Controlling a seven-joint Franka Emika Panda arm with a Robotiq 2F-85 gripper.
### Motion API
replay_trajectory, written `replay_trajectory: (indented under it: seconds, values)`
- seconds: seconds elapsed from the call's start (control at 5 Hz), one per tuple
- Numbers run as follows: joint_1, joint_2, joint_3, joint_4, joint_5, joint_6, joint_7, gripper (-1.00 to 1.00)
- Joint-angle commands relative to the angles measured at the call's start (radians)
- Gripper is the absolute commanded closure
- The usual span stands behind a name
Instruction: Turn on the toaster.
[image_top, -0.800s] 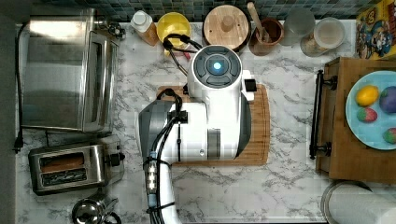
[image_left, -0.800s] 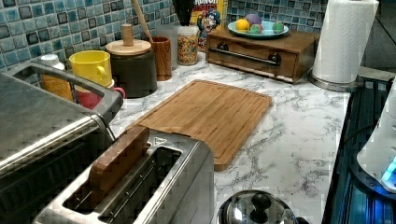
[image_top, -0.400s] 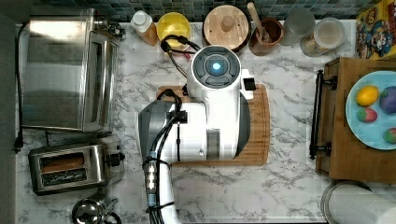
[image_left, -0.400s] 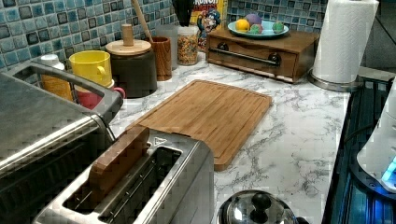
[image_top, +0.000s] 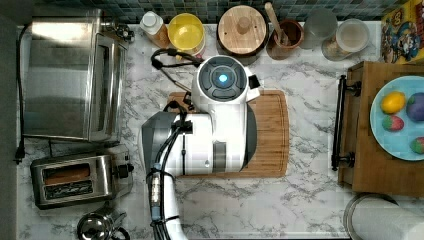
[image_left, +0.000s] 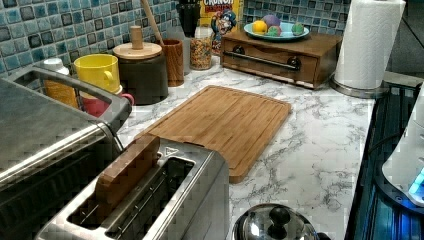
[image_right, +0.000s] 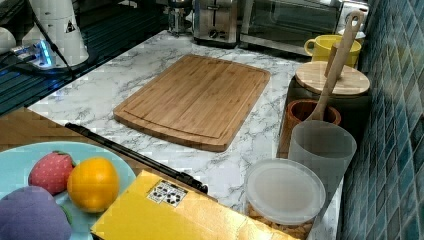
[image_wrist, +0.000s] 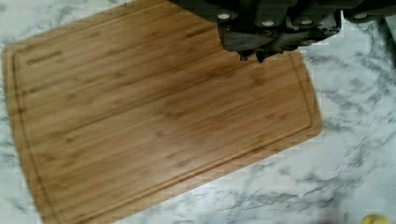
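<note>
The toaster (image_top: 75, 180) stands at the top view's lower left, a brown slice in one of its two slots, its black knob and lever (image_top: 125, 170) facing the cutting board side. It is close up in the left view (image_left: 190, 195) and far back in the right view (image_right: 215, 20). My arm (image_top: 215, 130) hangs over the bamboo cutting board (image_top: 272, 135), well to the top view's right of the toaster. In the wrist view my gripper (image_wrist: 253, 54) hovers above the board (image_wrist: 154, 126), fingertips together and holding nothing.
A large steel toaster oven (image_top: 70, 75) sits just behind the toaster. A lidded steel pot (image_top: 97, 227) stands at its other side. Yellow mug (image_top: 186, 32), canister (image_top: 242, 25), utensil holder and jars line the tiled wall. A wooden box with a fruit plate (image_top: 400, 120) and a paper towel roll (image_left: 367, 45) stand beyond the board.
</note>
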Motion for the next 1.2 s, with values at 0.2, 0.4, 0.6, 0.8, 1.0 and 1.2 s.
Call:
replay_trajectory:
  seconds: [0.2,0.4,0.6,0.8,1.0,1.2]
  values:
    - [0.080,-0.112,0.098,-0.123,0.085,-0.007,-0.127,1.00]
    - [0.087,-0.176,0.130,-0.208,0.125,0.039,-0.185,1.00]
    - [0.106,-0.190,0.154,-0.230,0.154,0.037,-0.234,1.00]
    - [0.165,-0.215,0.141,-0.272,0.178,0.060,-0.293,1.00]
    - [0.163,-0.232,0.169,-0.303,0.217,0.083,-0.330,1.00]
    - [0.164,-0.224,0.187,-0.312,0.227,0.088,-0.342,1.00]
